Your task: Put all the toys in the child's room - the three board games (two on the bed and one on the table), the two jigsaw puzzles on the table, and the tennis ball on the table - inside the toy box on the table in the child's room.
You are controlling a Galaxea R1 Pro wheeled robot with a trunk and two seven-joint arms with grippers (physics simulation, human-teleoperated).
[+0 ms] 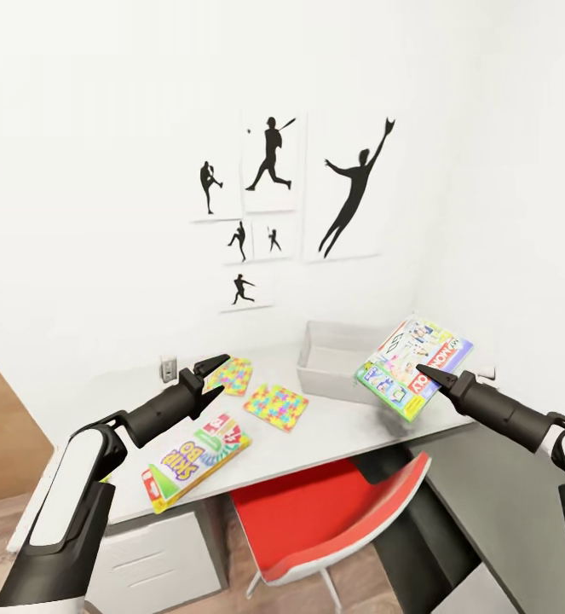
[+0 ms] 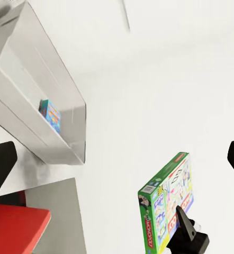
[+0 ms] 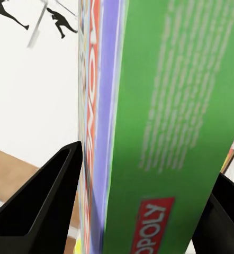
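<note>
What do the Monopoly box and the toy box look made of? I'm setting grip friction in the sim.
Monopoly box: looks like printed cardboard, slightly glossy; sharp flat edges and printed art on every face, held between the right gripper's jaws.
Toy box: plain light grey, matte, thin walls; possibly plastic or painted metal, the render leaves it open.

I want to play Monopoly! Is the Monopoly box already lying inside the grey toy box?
No, the right gripper holds the Monopoly box tilted in the air beside the toy box, not inside it.

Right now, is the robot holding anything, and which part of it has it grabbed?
Yes: the right gripper pinches the Monopoly box across its thin edge, near the middle of one side, in the air. The left gripper is open and holds nothing.
</note>
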